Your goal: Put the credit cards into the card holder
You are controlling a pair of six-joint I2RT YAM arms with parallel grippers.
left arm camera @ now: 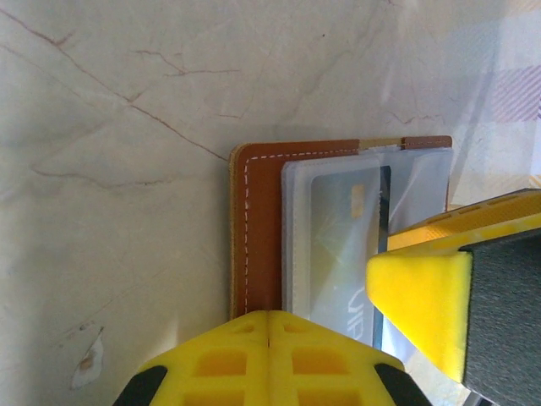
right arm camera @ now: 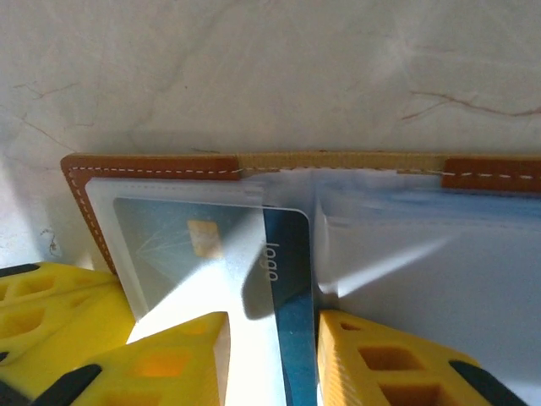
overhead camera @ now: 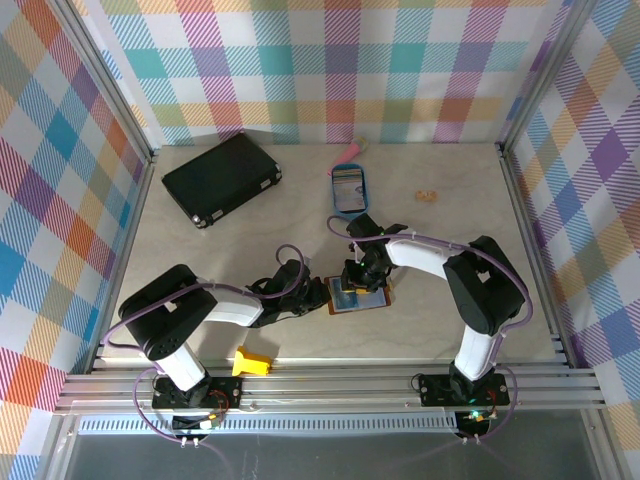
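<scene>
Top external: brown leather card holder (overhead camera: 372, 305) with clear inner sleeves lies open and flat on the pale table (overhead camera: 450, 240), with a gripper on each side.
- left gripper (overhead camera: 320, 295) at the holder's edge, right gripper (overhead camera: 360, 278) over its far side
- beyond the holder, a blue oval tray (overhead camera: 348, 190) with something pale and striped in it, too small to name
- far off on the left gripper's side, a large black case (overhead camera: 222, 178), lid down
- small tan block (overhead camera: 427, 195) and yellow plastic piece (overhead camera: 252, 361) lie well apart from the holder

Left wrist: the left gripper's yellow fingers are pressed together with nothing between them. Their tips sit at the holder's stitched brown border, pinning it, I judge. A dark blue credit card (left arm camera: 338, 245) with a gold chip shows through the frosted sleeve, one dark strip bare.

Right wrist: the right gripper's jaws stand apart, one each side of the card's bare strip. I cannot tell whether they bear on it.
- card sits mostly inside the pocket on the left gripper's side of the spine, its end poking out toward the spine
- no card to make out in the other pocket

Step in hand, as I judge it, is seating this card fully.
- push on the card's exposed edge, not the sleeve
- keep it low and flat, moving away from the spine
- go slowly so the pocket mouth does not buckle
- keep the holder pinned throughout
</scene>
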